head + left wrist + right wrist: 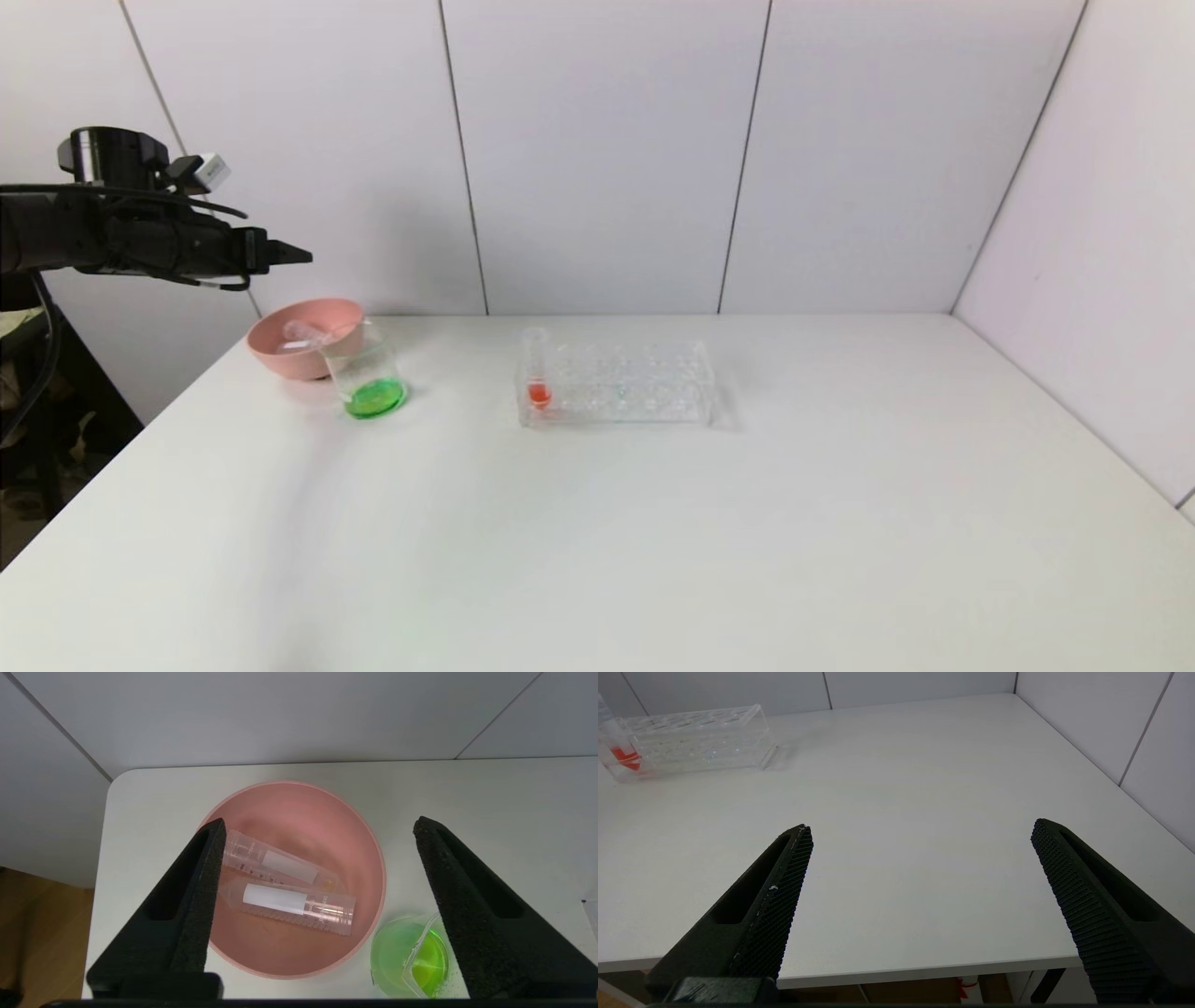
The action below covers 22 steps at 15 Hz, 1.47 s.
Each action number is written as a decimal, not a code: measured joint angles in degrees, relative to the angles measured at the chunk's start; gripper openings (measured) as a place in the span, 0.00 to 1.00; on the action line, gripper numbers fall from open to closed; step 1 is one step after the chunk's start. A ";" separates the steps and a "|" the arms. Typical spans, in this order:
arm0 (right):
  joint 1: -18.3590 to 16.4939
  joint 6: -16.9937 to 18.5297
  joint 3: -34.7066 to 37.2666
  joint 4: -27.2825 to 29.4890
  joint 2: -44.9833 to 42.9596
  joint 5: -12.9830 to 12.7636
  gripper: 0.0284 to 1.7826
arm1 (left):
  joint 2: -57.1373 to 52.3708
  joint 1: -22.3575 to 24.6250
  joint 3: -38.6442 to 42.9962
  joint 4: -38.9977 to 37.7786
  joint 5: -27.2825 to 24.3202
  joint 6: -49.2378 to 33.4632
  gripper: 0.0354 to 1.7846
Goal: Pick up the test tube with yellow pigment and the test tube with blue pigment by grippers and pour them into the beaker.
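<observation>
My left gripper (299, 254) hangs open and empty high above the pink bowl (280, 359); in the left wrist view its jaws (318, 822) stand wide apart. Two clear tubes lie side by side in the bowl (289, 807). One tube (280, 865) has a trace of yellow at its tip. The other tube (299, 903) shows no colour, and no blue liquid is in view. The beaker (369, 373) stands upright right of the bowl, touching it, and holds green liquid (411, 956). My right gripper (922, 826) is open and empty over the table's front edge, out of the head view.
A clear tube rack (635, 383) stands mid-table, with a red-liquid tube (538, 373) upright at its left end; both show in the right wrist view (696, 737). White walls close the back and right. The table's left edge lies just beyond the bowl.
</observation>
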 joint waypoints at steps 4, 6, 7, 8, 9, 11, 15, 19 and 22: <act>0.02 0.00 0.00 0.00 0.00 0.02 0.96 | -0.30 -0.05 -0.09 -0.09 -0.17 0.13 0.98; 0.02 0.00 0.00 0.00 0.00 0.00 0.96 | -0.77 -0.11 -0.09 0.06 -0.20 0.15 0.99; 0.02 0.00 0.00 0.00 0.00 0.00 0.96 | -1.12 -0.27 -0.05 0.09 -0.22 0.17 0.99; 0.02 0.00 0.00 0.00 0.00 0.00 0.96 | -1.54 -0.33 0.00 0.15 -0.26 0.15 0.99; 0.02 0.00 0.00 0.00 0.00 0.00 0.96 | -2.10 -0.39 0.13 0.20 -0.26 0.13 0.99; 0.00 0.00 0.00 -0.02 0.00 0.00 0.96 | -3.74 -0.94 0.63 0.24 -0.28 0.33 0.99; 0.02 0.00 0.00 0.00 0.00 0.00 0.96 | -10.96 -2.47 5.13 0.28 -1.74 2.43 0.99; 0.02 0.00 0.00 0.00 0.00 0.00 0.96 | -24.09 -5.05 14.73 0.20 -2.67 2.84 0.99; 0.02 0.00 0.00 0.01 0.00 0.00 0.96 | -38.58 -6.75 25.42 0.22 -2.79 2.93 0.99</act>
